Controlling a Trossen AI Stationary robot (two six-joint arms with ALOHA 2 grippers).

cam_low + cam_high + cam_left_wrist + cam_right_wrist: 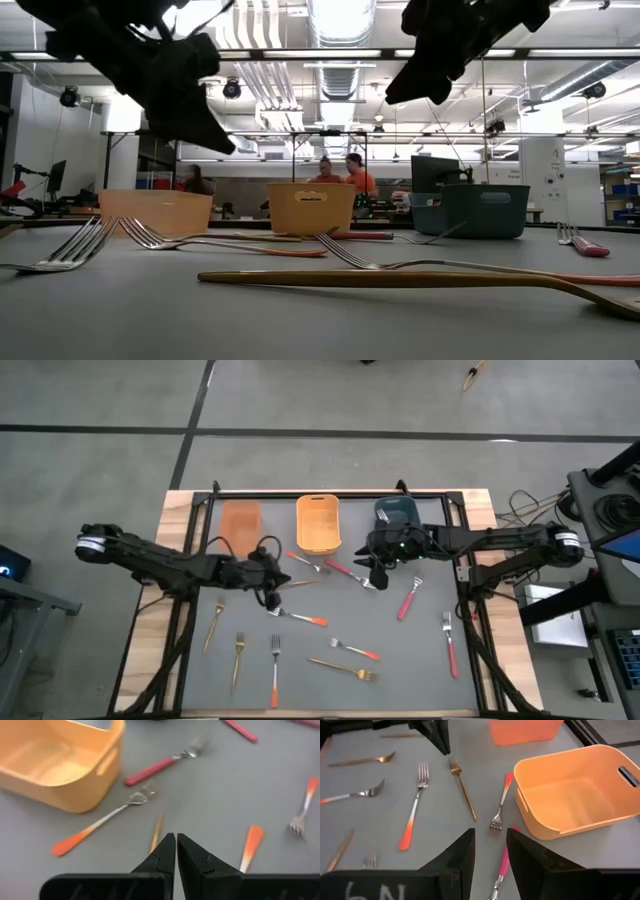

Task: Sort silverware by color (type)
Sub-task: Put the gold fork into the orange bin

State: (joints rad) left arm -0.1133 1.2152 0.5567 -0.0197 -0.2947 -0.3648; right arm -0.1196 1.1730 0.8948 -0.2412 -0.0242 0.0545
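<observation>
About a dozen slim forks lie flat on the grey mat. My left gripper (268, 578) is shut and hangs above the mat, left of centre. A gold fork's handle (156, 832) shows just past its tips, and an orange handle (251, 846) lies beside them. My right gripper (379, 567) is open and hovers over a red-pink-handled fork (502, 864), whose handle runs under the gap between the fingers. An orange-handled fork (501, 800) lies just beyond it. In the low view both grippers (190, 110) (430, 60) are clear of the table.
Three bins stand in a row at the far side: a pale orange one (240, 525), a yellow-orange one (318, 523) and a dark teal one (397, 512). More forks lie toward the near edge (275, 670) and the right (450, 642). People stand in the room behind (345, 175).
</observation>
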